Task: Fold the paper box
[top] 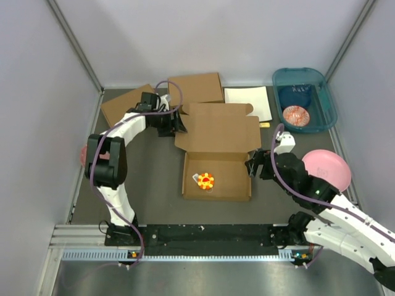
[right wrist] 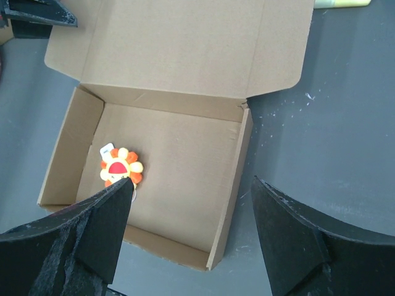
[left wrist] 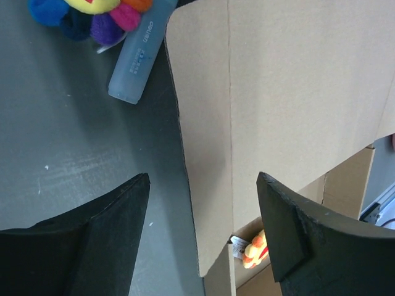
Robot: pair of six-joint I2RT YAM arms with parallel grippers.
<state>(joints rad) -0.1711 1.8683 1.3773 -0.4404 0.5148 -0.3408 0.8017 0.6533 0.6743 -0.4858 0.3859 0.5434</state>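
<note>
The paper box point(top: 217, 177) lies open mid-table, its lid point(top: 219, 129) folded back flat behind the tray. An orange flower toy point(top: 205, 180) sits inside. My left gripper point(top: 176, 126) is at the lid's left side flap point(left wrist: 207, 123). It is open, and the flap's edge runs between the black fingers point(left wrist: 99, 240) without touching either. My right gripper point(top: 253, 165) hovers open over the tray's right wall point(right wrist: 233, 179), one finger point(right wrist: 92, 228) above that wall, the other outside the box.
Two smaller cardboard boxes point(top: 126, 105) point(top: 195, 88) and a white sheet point(top: 247, 102) lie at the back. A teal bin point(top: 326, 102) holding a patterned bowl point(top: 296, 115) stands back right. A blue marker point(left wrist: 137, 55) and a colourful plush point(left wrist: 86, 15) lie near the left gripper.
</note>
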